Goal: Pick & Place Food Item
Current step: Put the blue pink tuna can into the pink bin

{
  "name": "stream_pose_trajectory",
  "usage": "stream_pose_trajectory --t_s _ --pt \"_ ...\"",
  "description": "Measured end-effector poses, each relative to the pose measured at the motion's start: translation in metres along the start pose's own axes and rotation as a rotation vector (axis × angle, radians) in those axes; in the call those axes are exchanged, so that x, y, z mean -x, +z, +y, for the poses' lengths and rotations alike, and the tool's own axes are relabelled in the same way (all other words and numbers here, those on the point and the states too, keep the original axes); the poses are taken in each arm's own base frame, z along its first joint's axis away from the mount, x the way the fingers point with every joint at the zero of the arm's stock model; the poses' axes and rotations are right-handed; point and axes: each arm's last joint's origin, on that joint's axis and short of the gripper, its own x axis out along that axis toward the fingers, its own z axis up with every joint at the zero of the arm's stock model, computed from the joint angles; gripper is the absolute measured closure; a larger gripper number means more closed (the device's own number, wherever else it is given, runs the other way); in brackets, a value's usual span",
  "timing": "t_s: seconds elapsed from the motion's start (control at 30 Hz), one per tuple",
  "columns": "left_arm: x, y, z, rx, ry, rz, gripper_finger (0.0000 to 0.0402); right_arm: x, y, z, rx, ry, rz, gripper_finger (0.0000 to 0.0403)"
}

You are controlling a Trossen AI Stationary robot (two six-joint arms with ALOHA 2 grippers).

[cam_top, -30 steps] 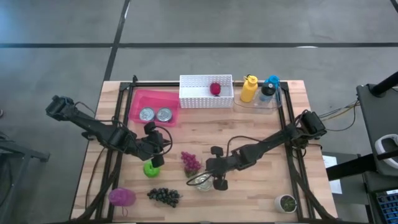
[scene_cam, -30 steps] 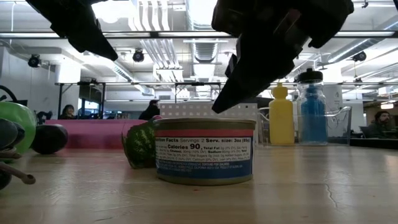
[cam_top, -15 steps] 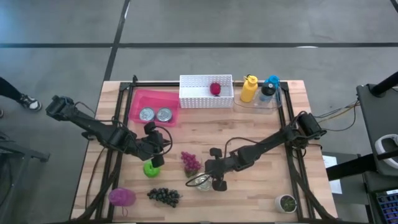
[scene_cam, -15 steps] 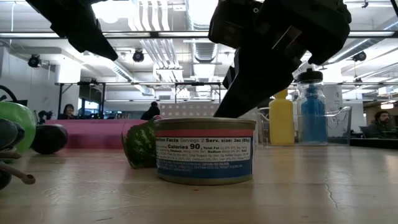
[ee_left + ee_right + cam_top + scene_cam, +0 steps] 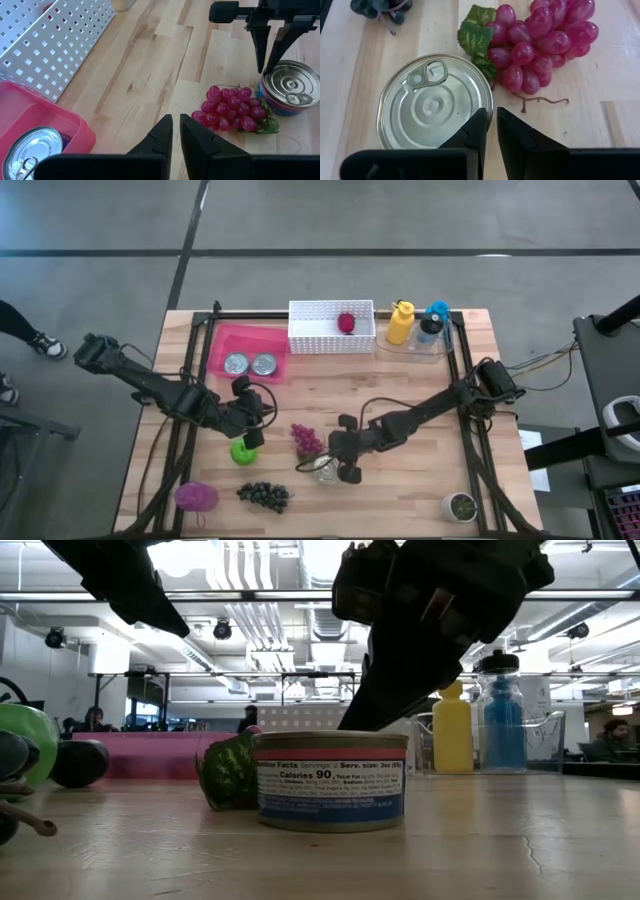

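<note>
While the right gripper (image 5: 333, 466) hangs low over the desk (image 5: 420, 390), its fingers (image 5: 479, 131) are clenched together, holding nothing, tips right at the rim of the tin can (image 5: 434, 103). The can stands upright on the desk, pull-tab up, just beside the red grapes (image 5: 540, 39), which sit behind it to the left in the low view. In the low view the fingers come down behind the can's top edge; whether they touch it I can't tell. The left gripper (image 5: 249, 438) waits by the green fruit (image 5: 243, 451), fingers (image 5: 162, 134) pinched together on nothing, pointed toward the red grapes. Two more cans lie in the pink tray (image 5: 232, 342); a red item sits in the white perforated basket (image 5: 318, 330). A yellow bottle (image 5: 400, 322) and a blue-capped bottle (image 5: 432, 322) stand in a clear holder. The can is partly covered by the right arm from above; the green fruit is cut off at the low view's edge.
</note>
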Motion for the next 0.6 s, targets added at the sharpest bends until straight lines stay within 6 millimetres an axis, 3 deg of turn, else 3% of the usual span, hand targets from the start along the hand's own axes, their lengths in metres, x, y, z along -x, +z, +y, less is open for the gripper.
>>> stream_pose_trajectory --t_s 0.6 --pt "0.0000 0.0000 0.0000 0.002 0.000 0.000 0.0363 -0.0004 -0.0003 -0.0052 -0.118 -0.021 0.016 0.0365"
